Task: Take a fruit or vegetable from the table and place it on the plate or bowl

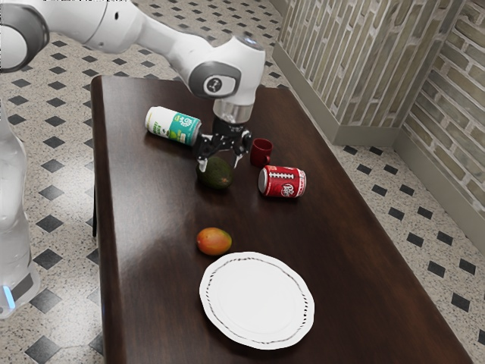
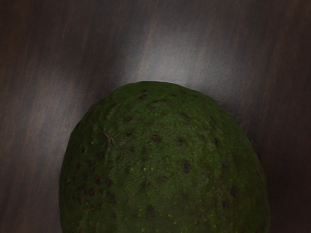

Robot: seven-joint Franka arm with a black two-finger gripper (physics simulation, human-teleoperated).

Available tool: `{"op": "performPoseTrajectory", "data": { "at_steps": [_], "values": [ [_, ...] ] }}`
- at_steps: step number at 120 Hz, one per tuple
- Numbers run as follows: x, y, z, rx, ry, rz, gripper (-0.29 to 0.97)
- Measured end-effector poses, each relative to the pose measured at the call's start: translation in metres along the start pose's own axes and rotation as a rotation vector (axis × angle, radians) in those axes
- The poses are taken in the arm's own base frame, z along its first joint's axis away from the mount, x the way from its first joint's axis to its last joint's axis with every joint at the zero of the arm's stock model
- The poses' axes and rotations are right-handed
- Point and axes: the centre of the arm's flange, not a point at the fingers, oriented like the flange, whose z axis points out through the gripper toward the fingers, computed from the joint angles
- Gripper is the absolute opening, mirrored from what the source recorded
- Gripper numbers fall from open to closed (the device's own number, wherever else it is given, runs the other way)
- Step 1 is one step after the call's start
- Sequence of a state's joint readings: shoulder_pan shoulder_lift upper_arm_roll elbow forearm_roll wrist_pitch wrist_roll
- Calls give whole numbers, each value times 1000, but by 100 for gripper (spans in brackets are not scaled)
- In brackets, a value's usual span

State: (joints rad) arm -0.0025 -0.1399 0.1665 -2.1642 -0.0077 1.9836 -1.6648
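Avocado (image 1: 216, 177) lies on the dark tabletop (image 1: 136, 227), directly under the gripper (image 1: 220, 159). Fingers stand apart, one on either side of the fruit's top (contact cannot be confirmed). In the wrist view the green, speckled skin sits just beneath the hand. Mango (image 1: 214, 241) rests nearer the white plate (image 1: 227, 311), just beside its rim. Red can (image 1: 283, 182) lies on its side; red cup (image 1: 261, 152) and white-and-green container (image 1: 173, 123) are near the gripper.

White can (image 1: 173, 124), red cup (image 1: 261, 152), soda can (image 1: 283, 182)
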Motion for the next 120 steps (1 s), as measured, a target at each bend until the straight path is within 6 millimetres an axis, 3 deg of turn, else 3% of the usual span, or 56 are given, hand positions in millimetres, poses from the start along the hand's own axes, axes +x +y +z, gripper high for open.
{"op": "performPoseTrajectory", "data": {
  "at_steps": [34, 80, 86, 97, 120],
  "values": [
    [-2, 10, 25, 26, 12, -2, 68],
    [-1, 16, 39, 36, 18, -5, 68],
    [-2, 16, 40, 35, 18, -4, 64],
    [-2, 15, 37, 32, 17, -1, 44],
    [-5, 9, 23, 26, 12, 12, 43]
  ]
}}
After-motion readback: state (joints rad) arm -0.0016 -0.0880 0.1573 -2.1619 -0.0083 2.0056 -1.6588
